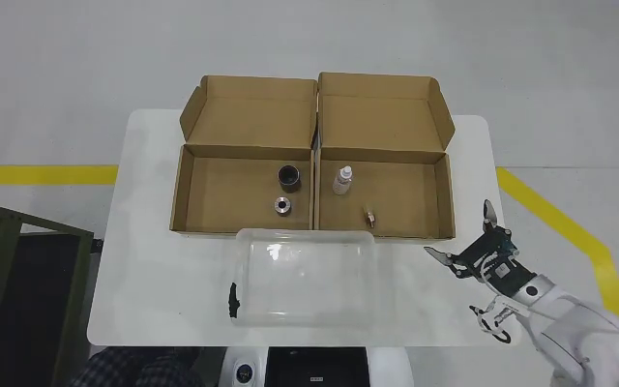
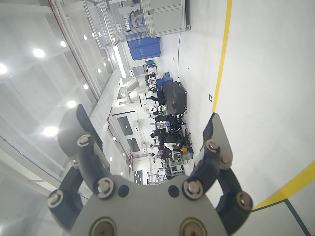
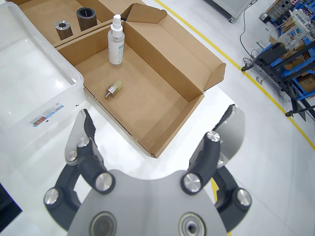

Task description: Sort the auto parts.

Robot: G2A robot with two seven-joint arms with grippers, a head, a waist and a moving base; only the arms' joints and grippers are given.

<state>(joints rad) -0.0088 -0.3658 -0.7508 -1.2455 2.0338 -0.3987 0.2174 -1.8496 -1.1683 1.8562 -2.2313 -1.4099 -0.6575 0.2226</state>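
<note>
Two open cardboard boxes stand side by side at the table's back. The left box (image 1: 193, 193) holds a dark hollow cylinder (image 1: 289, 176) (image 3: 86, 18) and a steel bushing (image 1: 280, 205) (image 3: 63, 29). In the right box (image 1: 426, 198) (image 3: 172, 57) a clear spray bottle (image 1: 342, 179) (image 3: 115, 45) stands upright and a small metal fitting (image 1: 368, 216) (image 3: 113, 89) lies on its side. A small black part (image 1: 232, 300) lies on the table by the clear bin's left front corner. My right gripper (image 1: 459, 230) (image 3: 157, 110) hangs open and holds nothing, just off the right box's front right corner. My left gripper (image 2: 146, 111) is open, holds nothing and faces the room.
A clear plastic bin (image 1: 305, 273) (image 3: 37, 74) sits in front of the boxes at the table's middle, with nothing visible inside. The boxes' lids (image 1: 319, 111) fold back toward the far edge. Bare white tabletop (image 1: 145, 281) lies on both sides of the bin.
</note>
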